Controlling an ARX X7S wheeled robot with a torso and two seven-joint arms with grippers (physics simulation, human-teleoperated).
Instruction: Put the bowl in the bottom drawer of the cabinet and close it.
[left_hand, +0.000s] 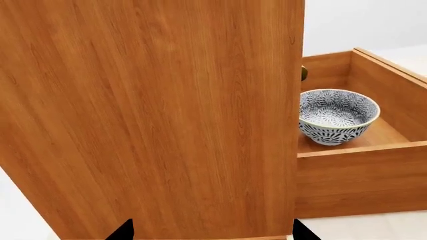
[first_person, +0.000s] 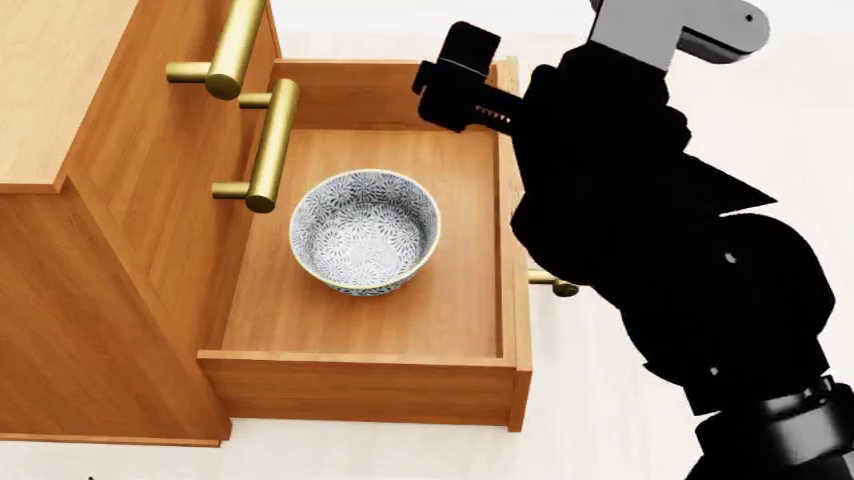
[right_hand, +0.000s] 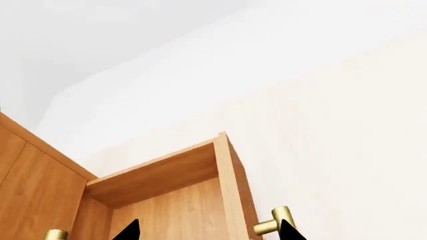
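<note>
Bowl (first_person: 364, 231) sits upright inside the pulled-out bottom drawer (first_person: 360, 385) of the cabinet (first_person: 94, 280), so it's stowed w/ only closing left; right gripper (first_person: 461, 80), over drawer's far corner, looks empty, jaws can't tell; left gripper (left_hand: 210, 232) beside cabinet's side, apparently open w/ nothing held.

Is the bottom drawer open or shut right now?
Open: the bottom drawer is pulled out, with the bowl upright inside.
</note>
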